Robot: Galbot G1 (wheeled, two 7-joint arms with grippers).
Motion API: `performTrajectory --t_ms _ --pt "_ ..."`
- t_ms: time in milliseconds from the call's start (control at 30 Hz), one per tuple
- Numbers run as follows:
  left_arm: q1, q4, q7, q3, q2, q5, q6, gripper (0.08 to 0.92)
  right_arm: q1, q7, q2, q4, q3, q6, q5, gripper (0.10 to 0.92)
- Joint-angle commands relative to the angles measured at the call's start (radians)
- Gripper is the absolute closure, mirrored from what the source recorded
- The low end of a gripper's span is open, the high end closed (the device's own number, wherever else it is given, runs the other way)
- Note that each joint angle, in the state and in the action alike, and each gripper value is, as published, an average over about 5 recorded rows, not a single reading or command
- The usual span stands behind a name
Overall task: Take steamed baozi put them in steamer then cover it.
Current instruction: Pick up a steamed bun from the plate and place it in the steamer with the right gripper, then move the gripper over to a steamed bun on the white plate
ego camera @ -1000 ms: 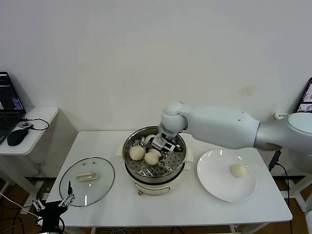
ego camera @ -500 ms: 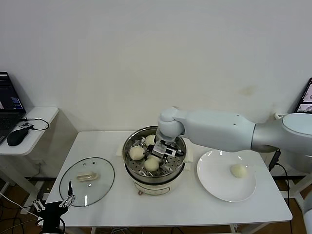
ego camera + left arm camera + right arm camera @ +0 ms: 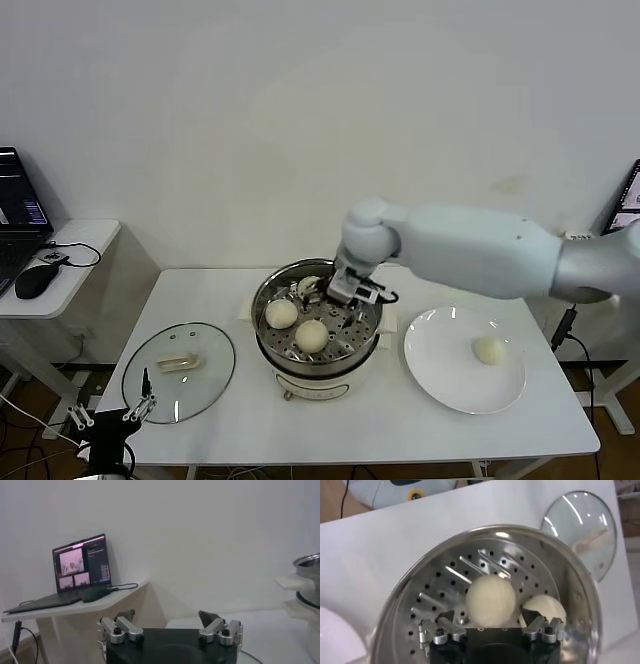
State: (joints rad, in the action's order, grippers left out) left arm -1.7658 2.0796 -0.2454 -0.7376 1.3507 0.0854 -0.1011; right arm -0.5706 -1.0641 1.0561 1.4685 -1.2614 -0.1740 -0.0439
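Note:
The steamer (image 3: 316, 352) stands mid-table with three baozi on its perforated tray: one at the left (image 3: 281, 313), one at the front (image 3: 312, 335), and one at the back (image 3: 308, 287), partly hidden. My right gripper (image 3: 339, 296) hovers open over the tray. In the right wrist view its jaws (image 3: 490, 623) stand wide on either side of the front baozi (image 3: 490, 601) without touching it, and a second baozi (image 3: 546, 608) lies beside it. A fourth baozi (image 3: 489, 349) rests on the white plate (image 3: 440, 372). The glass cover (image 3: 178, 372) lies flat to the left. My left gripper (image 3: 110, 418) is parked open, raised at the table's front-left corner.
A side desk at the far left carries a laptop (image 3: 80, 563) and a mouse (image 3: 35, 281). The steamer's side handle (image 3: 292, 582) shows at the edge of the left wrist view. Cables hang beneath the table near my left gripper.
My right gripper has let go of a baozi at the front of the tray, opened, and lifted back toward the steamer's far right. The left arm has not moved.

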Motion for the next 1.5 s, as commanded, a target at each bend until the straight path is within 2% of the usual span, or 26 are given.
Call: performTrajectory --t_ms 33,167,267,500,700,833,967,1233,1500 --pt "0.000 0.004 0.001 0.000 -0.009 0.002 0.002 0.177 -0.094 -0.042 -0.237 0.088 0.037 0.252 -0.112 0.202" --pt "0.001 0.008 0.001 0.004 -0.020 0.005 0.002 0.177 -0.089 -0.033 -0.378 0.137 0.045 0.390 -0.119 0.203" --pt "0.004 0.009 0.002 0.008 -0.029 0.006 0.002 0.177 -0.064 -0.019 -0.488 0.164 0.054 0.436 -0.109 0.203" --pt "0.012 0.005 0.003 0.022 -0.043 0.005 0.005 0.177 0.103 0.010 -0.653 0.164 0.119 0.418 0.005 0.203" --pt "0.014 0.002 0.005 0.034 -0.043 -0.002 0.008 0.177 0.420 0.019 -0.738 0.127 0.368 0.389 0.125 0.203" --pt "0.011 0.003 0.006 0.035 -0.044 -0.007 0.011 0.177 0.653 0.022 -0.744 0.071 0.561 0.368 0.194 0.203" --pt "0.009 0.004 0.007 0.030 -0.045 -0.009 0.019 0.177 0.764 0.027 -0.702 -0.001 0.680 0.354 0.239 0.203" --pt "-0.004 0.001 0.007 0.013 -0.041 -0.011 0.020 0.177 0.842 0.039 -0.601 -0.133 0.755 0.328 0.307 0.202" --pt "-0.011 -0.001 0.007 0.000 -0.034 -0.010 0.019 0.177 0.865 0.051 -0.535 -0.203 0.758 0.307 0.346 0.202"
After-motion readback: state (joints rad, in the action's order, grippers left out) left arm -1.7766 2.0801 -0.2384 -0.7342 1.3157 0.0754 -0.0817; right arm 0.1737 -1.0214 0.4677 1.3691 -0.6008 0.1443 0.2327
